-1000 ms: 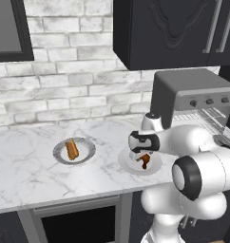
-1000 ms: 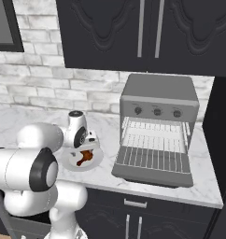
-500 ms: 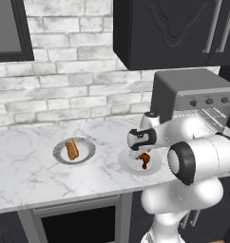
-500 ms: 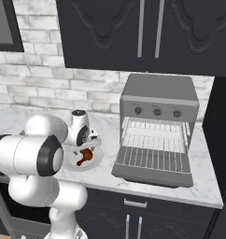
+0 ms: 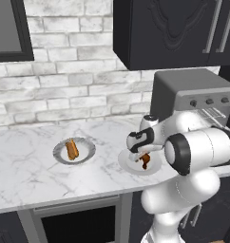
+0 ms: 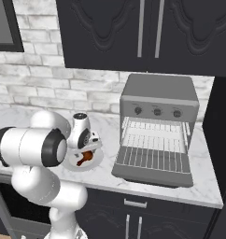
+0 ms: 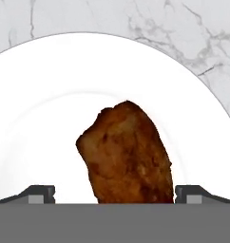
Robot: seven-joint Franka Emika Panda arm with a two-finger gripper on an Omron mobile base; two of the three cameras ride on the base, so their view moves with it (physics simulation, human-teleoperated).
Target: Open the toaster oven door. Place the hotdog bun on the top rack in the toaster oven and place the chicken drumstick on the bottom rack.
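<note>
We see the arm folded forward over the marble counter (image 5: 31,156), its wrist bent so the gripper (image 5: 138,158) points straight down over a white plate (image 5: 129,163). From the right base camera the gripper (image 6: 83,151) hangs low over the same plate (image 6: 97,156), left of the toaster oven (image 6: 159,105).

In the hand view the finger tips (image 7: 38,193) stand wide apart, one on each side of the chicken drumstick (image 7: 129,152). We read the pincer as open, with a clear gap between the left tip and the meat and the right tip almost against it.

The drumstick lies on the plate (image 7: 41,95), roughly mid-plate. In the hand view its long axis runs from the gripper outward, leaning slightly; the far end is rounded, and the near end is cut off by the bottom of the view. From the left base camera it shows as a small brown shape (image 5: 145,161) under the gripper.

The toaster oven door (image 6: 152,165) is folded down flat toward the near counter edge, wire racks (image 6: 154,140) exposed. Plate and door sit near each other with a strip of bare counter between them.

The hotdog bun (image 5: 71,149) lies on a grey plate (image 5: 86,154) well to the left, its long axis running near to far. Open marble lies between the two plates.
</note>
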